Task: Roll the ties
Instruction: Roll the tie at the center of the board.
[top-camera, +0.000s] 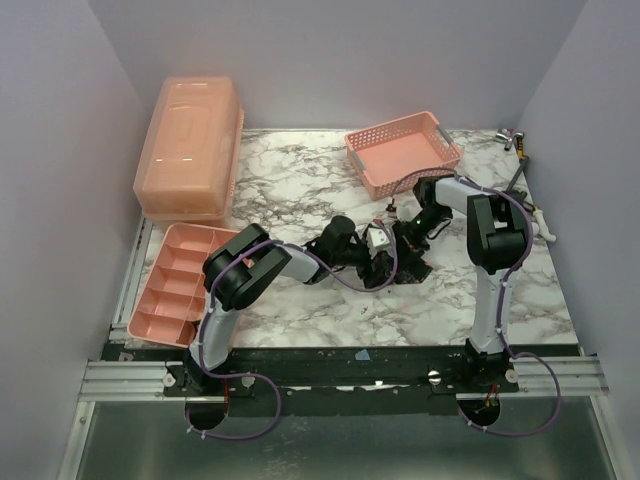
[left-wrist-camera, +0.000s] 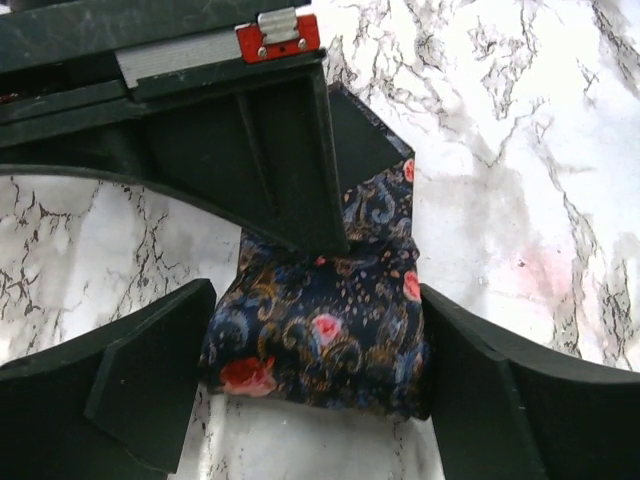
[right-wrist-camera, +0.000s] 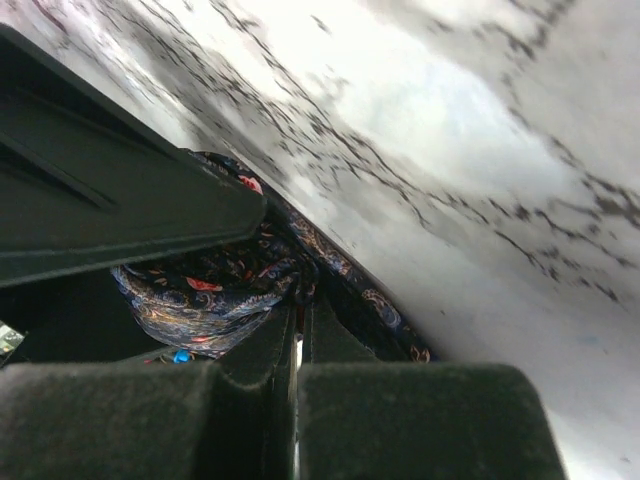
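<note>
One tie (left-wrist-camera: 330, 330), dark navy with red flowers and orange swirls, lies as a small coil on the marble table (left-wrist-camera: 520, 150). My left gripper (left-wrist-camera: 315, 380) stands open around it, one finger close against each side of the coil. The right gripper (right-wrist-camera: 300, 300) is shut, and its tips pinch a fold of the tie (right-wrist-camera: 200, 290). In the left wrist view that right gripper (left-wrist-camera: 280, 150) comes down onto the coil's top edge. From above, both grippers meet at mid-table, the left gripper (top-camera: 383, 262) beside the right gripper (top-camera: 405, 250), and they hide most of the tie (top-camera: 414, 271).
A pink mesh basket (top-camera: 403, 150) sits at the back right. At the back left stands a pink lidded box (top-camera: 190, 148), with a pink divided tray (top-camera: 180, 283) in front of it. Small tools (top-camera: 520, 145) lie at the far right edge.
</note>
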